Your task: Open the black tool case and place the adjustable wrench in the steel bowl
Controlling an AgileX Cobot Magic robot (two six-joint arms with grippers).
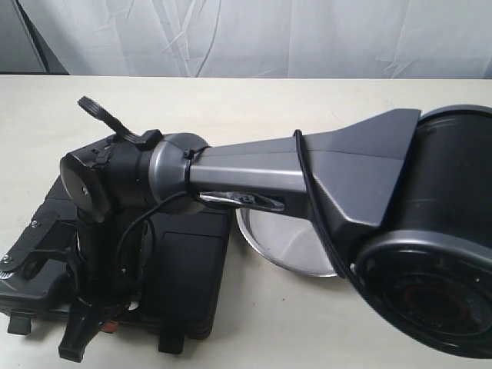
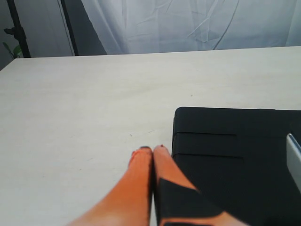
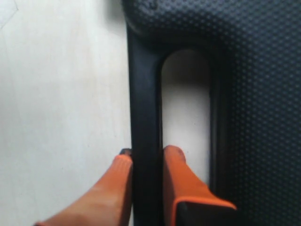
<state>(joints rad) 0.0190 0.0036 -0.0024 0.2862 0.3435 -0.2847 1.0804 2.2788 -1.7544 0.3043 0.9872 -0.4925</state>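
The black tool case [image 1: 184, 265] lies flat and closed on the table, left of the steel bowl [image 1: 288, 246], which my right arm [image 1: 254, 169] partly covers. That arm reaches across to the case's near edge. In the right wrist view my right gripper [image 3: 146, 153] is shut on the bar of the case's cut-out handle [image 3: 146, 94], one orange finger on each side. My left gripper [image 2: 153, 149] is shut with nothing in it, well above the table beside a corner of the case [image 2: 235, 160]. The adjustable wrench is out of view.
The pale tabletop [image 2: 94, 103] stretches beyond the case to a white curtain [image 1: 254, 34] at the back. A silver edge [image 2: 294, 160] shows at the side of the left wrist view. The right arm's large base joint [image 1: 438, 254] fills the exterior view's right side.
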